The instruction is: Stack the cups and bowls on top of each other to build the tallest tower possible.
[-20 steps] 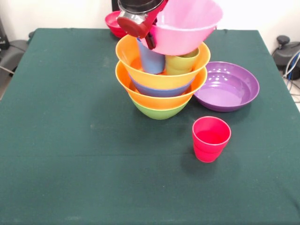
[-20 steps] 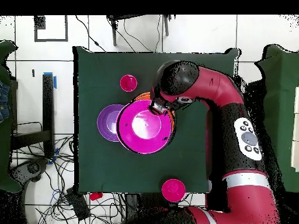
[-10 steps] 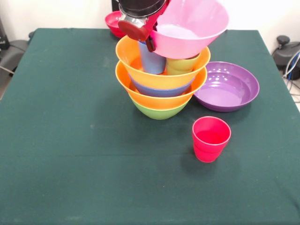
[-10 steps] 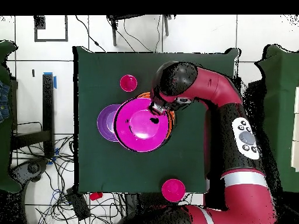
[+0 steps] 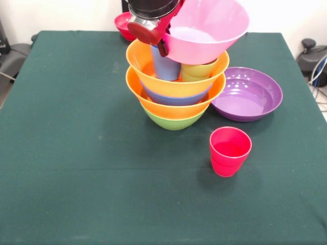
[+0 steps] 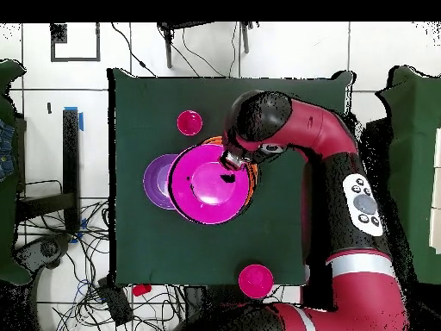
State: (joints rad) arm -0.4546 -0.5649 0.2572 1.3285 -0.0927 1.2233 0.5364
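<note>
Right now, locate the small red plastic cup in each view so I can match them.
Front view: red plastic cup low, right of centre, nearer than the purple bowl.
Overhead view: red plastic cup above the purple bowl.
Shared landmark: purple bowl.

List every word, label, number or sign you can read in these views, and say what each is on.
None can be read.
Bowls, cups and table cloth: no print shows.
Arm: the grey panel has round buttons, but any marks on them are too small to read.
</note>
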